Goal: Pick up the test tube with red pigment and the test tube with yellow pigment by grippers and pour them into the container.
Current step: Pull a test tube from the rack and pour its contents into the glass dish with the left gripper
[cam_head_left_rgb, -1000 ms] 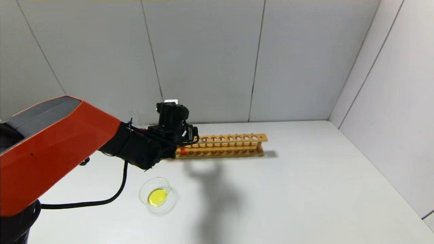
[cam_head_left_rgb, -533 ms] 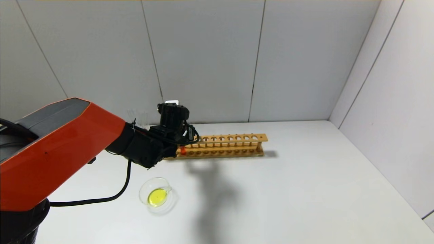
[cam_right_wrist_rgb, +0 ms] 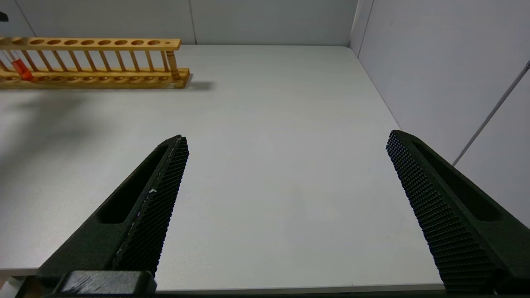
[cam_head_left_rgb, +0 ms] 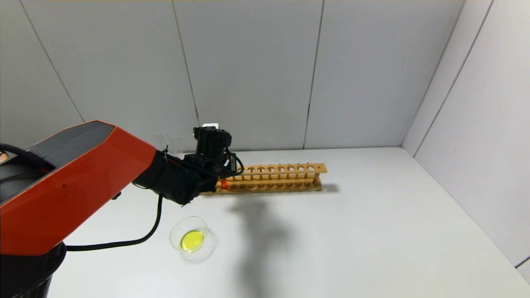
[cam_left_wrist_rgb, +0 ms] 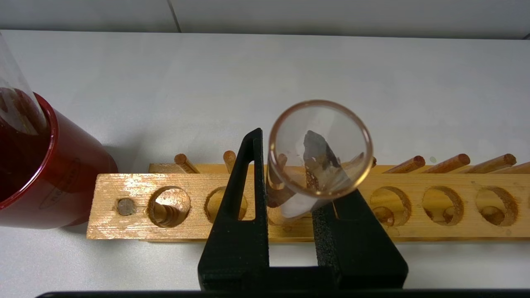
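- A dark red cup (cam_left_wrist_rgb: 37, 165) stands beside the left end of the wooden rack (cam_head_left_rgb: 281, 177).
- The left gripper (cam_left_wrist_rgb: 290, 207) hangs over that end, its fingers nearly closed around the test tube with red pigment (cam_left_wrist_rgb: 321, 149), which sits in the rack; contact cannot be judged.
- The container (cam_head_left_rgb: 192, 239), holding yellow liquid, rests on the table (cam_head_left_rgb: 372, 240), nearer the robot than the rack.
- The right gripper (cam_right_wrist_rgb: 285, 207) hovers wide open, holding nothing.
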